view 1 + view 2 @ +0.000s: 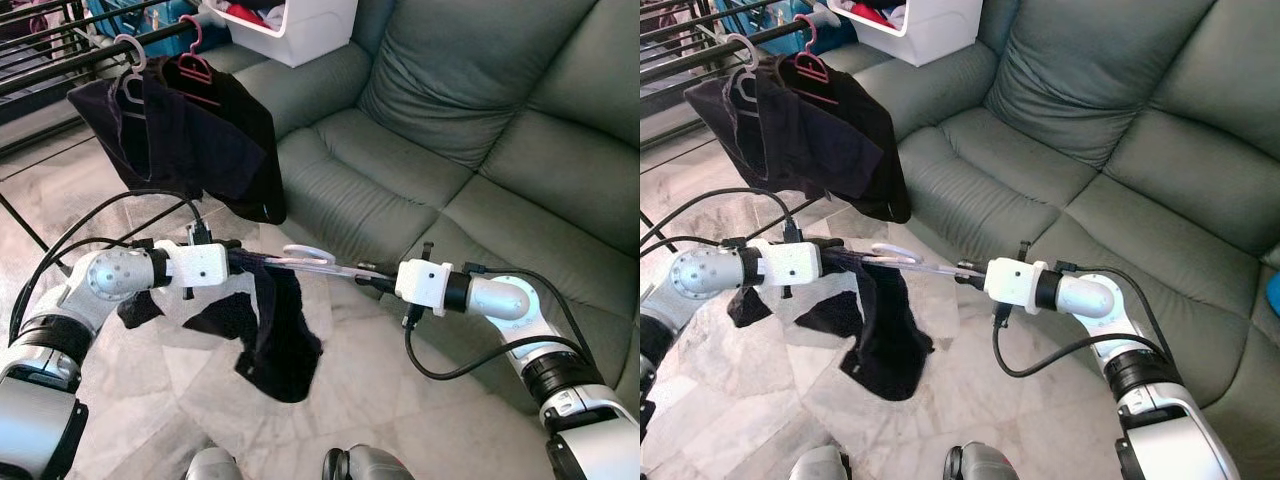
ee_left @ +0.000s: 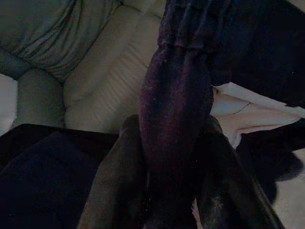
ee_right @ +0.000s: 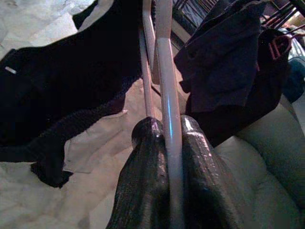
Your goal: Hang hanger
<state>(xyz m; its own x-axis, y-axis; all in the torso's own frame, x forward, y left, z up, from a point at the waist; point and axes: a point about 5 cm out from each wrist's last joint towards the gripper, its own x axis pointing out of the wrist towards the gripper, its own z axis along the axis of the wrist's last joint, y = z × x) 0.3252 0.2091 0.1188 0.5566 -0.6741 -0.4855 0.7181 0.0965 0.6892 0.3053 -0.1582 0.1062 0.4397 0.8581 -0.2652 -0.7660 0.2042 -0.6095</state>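
Note:
A pale hanger [image 1: 312,258] is held level in front of me, above the floor, with a dark garment [image 1: 278,335] draped over it and hanging down. My right gripper [image 1: 372,279] is shut on one end of the hanger; the right wrist view shows its fingers [image 3: 143,157] pinching the pale bar [image 3: 167,102]. My left gripper [image 1: 240,262] is at the other end, shut on the dark garment [image 2: 174,95] bunched between its fingers [image 2: 119,162]. The black rack [image 1: 90,50] stands at the upper left, beyond the left arm.
On the rack hang a white hanger [image 1: 130,62] and a pink hanger [image 1: 193,62], both bearing dark clothes [image 1: 190,140]. A grey-green sofa [image 1: 450,130] spreads to the right, with a white box [image 1: 290,25] on its arm. Marble floor [image 1: 130,390] lies below.

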